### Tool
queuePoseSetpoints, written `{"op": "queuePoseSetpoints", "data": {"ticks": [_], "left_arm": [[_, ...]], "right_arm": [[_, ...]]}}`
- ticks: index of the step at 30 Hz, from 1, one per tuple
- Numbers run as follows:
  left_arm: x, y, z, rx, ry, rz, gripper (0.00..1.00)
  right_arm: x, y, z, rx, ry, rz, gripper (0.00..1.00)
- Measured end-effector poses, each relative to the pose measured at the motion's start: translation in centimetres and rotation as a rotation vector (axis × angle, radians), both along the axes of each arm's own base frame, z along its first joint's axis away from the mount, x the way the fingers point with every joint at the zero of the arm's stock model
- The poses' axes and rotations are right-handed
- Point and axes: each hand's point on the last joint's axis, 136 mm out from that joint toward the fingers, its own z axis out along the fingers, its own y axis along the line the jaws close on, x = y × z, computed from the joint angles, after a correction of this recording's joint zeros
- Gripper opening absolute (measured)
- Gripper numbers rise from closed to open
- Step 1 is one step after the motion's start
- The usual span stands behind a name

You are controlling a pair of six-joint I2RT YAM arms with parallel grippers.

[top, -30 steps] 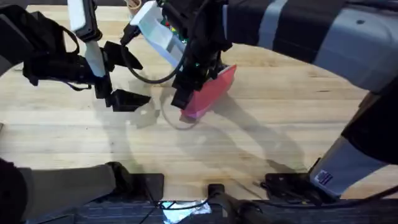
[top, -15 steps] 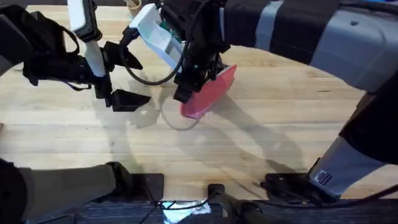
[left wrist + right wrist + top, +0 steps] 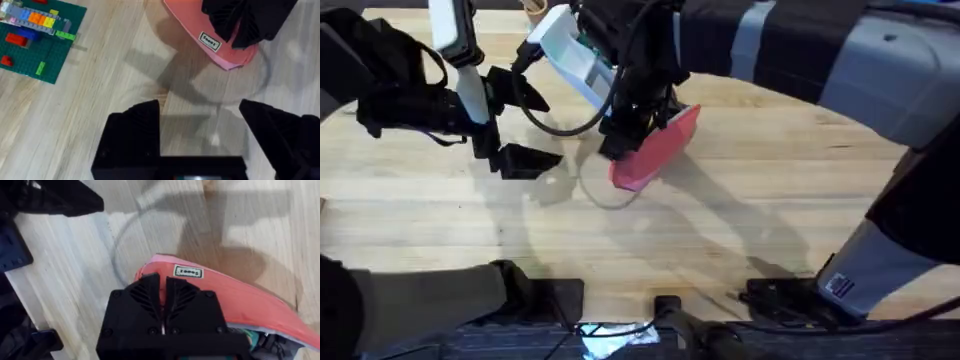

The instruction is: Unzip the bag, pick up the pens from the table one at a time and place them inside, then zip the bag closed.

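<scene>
Over the bag's near end, the right gripper [image 3: 162, 297] is pinching shut.
The bag [image 3: 658, 148] is lying lengthwise on the table [image 3: 740, 230]; the left gripper [image 3: 200, 125] is hovering spread just beside its near tip.

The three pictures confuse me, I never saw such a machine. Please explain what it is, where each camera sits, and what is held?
These are two robot arms at a wooden table. One picture looks down from above; the other two come from a camera on each wrist. The right claw is shut at one end of a pink pencil bag, though what exactly it pinches is hidden. The left claw hangs open and empty nearby. A green brick plate also lies on the table.
</scene>
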Motion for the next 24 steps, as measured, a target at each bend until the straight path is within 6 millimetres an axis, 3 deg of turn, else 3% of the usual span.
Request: {"op": "queuePoseSetpoints", "data": {"ticks": [4, 14, 24], "left_arm": [[0.0, 0.0, 0.0, 0.0, 0.0, 0.0, 0.993], [0.0, 0.0, 0.0, 0.0, 0.0, 0.0, 0.993], [0.0, 0.0, 0.0, -0.001, 0.0, 0.0, 0.993]], "right_arm": [[0.0, 0.0, 0.4, 0.008, -0.008, 0.0, 0.033], [-0.2, -0.2, 3.9, 0.061, -0.066, -0.001, 0.032], [0.1, -0.6, 4.0, 0.043, -0.086, -0.007, 0.032]]}}
